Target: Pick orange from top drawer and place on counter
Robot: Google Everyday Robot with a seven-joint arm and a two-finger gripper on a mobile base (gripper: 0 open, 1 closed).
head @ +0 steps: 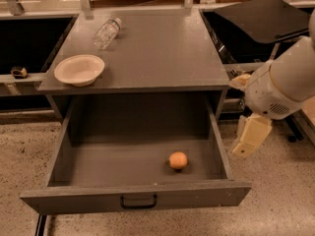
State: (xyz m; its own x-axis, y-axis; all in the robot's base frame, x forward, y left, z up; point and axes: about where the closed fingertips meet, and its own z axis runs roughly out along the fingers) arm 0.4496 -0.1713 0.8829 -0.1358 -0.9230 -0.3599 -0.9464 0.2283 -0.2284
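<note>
The drawer [138, 196] stood pulled fully out, and the orange [178, 160] lay on its floor, right of centre and toward the front, near the front panel but not touching it or the right wall. Nothing else was in the drawer.

The gripper [250, 139] hung outside the drawer, just beyond its right wall and well apart from the orange, under the bulky white arm [283, 82]. It carried nothing that could be seen. It was fully open.

By that layout, the step in hand was the approach: the drawer was open, and the orange had not been reached or grasped.

The next move would call for the gripper to swing left over the right wall. It would then drop into the box above the orange, with the jaws spread wider than the fruit. The wall and front panel sit close to the fruit, so the descent probably needs to be steep rather than sideways. A round, smooth fruit may roll if nudged, so a centred closing looks wise.

The counter [157, 48] above held a bowl [78, 69] at its left front edge and a bottle [107, 32] lying further back. Its middle and right offered room for the placing.
</note>
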